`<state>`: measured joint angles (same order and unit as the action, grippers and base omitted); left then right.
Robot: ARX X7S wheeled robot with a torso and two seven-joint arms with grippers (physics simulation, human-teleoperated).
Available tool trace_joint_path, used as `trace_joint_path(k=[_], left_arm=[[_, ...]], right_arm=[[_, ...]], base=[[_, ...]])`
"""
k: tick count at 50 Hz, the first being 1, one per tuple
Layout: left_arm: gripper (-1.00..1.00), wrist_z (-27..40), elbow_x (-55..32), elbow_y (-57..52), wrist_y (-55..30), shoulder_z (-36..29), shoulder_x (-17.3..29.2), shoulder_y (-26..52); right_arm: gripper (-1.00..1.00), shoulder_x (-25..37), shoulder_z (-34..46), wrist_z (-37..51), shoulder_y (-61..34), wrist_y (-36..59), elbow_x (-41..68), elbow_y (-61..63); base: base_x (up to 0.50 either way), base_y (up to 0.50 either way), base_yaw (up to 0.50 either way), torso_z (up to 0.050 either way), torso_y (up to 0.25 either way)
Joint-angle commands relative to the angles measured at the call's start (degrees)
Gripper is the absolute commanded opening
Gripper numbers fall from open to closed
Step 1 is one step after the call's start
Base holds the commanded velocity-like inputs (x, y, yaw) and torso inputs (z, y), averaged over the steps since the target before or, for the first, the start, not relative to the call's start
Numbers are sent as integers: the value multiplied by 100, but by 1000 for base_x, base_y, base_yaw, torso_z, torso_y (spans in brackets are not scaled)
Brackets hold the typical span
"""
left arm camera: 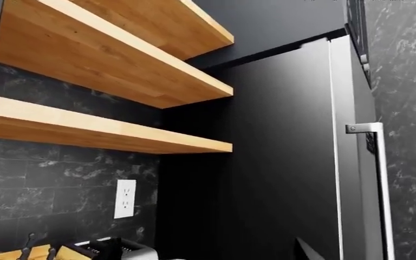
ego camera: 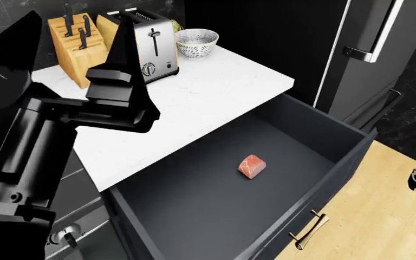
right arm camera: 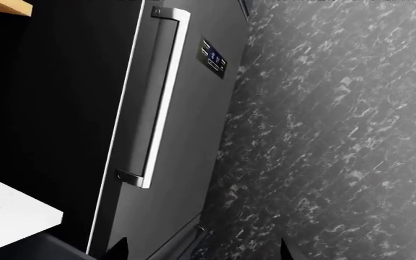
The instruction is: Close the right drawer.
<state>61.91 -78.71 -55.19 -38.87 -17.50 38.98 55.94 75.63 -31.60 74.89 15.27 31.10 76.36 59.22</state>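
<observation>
The wide dark charcoal-blue right drawer (ego camera: 316,130) stands fully open at 5 o'clock of the white surface (ego camera: 215,86), a pink chunk (ego camera: 251,166) inside. Approach step: the next move likely requires pushing its front panel beside the brass bar handle (ego camera: 307,232). Left hand (ego camera: 121,92): state cannot be told; right hand (right arm camera: 201,252): fingertips spread apart, empty.

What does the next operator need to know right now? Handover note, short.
Left gripper: raised over the white countertop near the toaster, holding nothing; whether its jaws are open cannot be told.
Right gripper: only two dark tips show in its wrist view, spread apart, empty, facing the fridge, not the drawer.
Right drawer: pulled far out below the countertop, with a small reddish chunk lying inside. The brass handle on its front panel is untouched.
Done: nothing visible yet.
Left: bring a gripper to the front panel and push the drawer fully shut.
</observation>
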Motion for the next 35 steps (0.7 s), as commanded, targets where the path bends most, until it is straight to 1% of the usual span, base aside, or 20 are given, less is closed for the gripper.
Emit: trace_joint_path(k=[1, 4, 7, 12, 17, 23, 30, 35], left_arm=[[100, 85, -325, 97, -216, -384, -469, 531], [100, -24, -145, 146, -224, -520, -643, 439], [100, -109, 35, 160, -249, -669, -796, 344], [100, -219, 216, 161, -237, -794, -902, 192], [100, -362, 390, 200, -224, -917, -1005, 84], [100, -679, 780, 383, -218, -1229, -1293, -71], [100, -908, 1024, 524, -79, -1431, -1614, -188], [100, -1228, 1381, 750, -51, -1761, -1835, -313]], right_arm=[[100, -5, -992, -36, 615, 146, 273, 76], [100, -8, -1991, -107, 1614, -10, 275, 77], [100, -63, -3179, -217, 2891, -287, 225, 78], [100, -422, -3956, -538, 2960, 101, 495, 78], [100, -636, -4479, -726, 2960, 386, 734, 78], [100, -804, -4907, -874, 2958, 614, 943, 78], [100, -1030, -5019, -1083, 2962, 693, 874, 78], [100, -1201, -5507, -1244, 2953, 965, 1137, 78]], base=[[0, 0, 0, 0, 0], [0, 0, 0, 0, 0], [0, 0, 0, 0, 0], [0, 0, 0, 0, 0], [0, 0, 0, 0, 0], [0, 0, 0, 0, 0], [0, 0, 0, 0, 0], [0, 0, 0, 0, 0]])
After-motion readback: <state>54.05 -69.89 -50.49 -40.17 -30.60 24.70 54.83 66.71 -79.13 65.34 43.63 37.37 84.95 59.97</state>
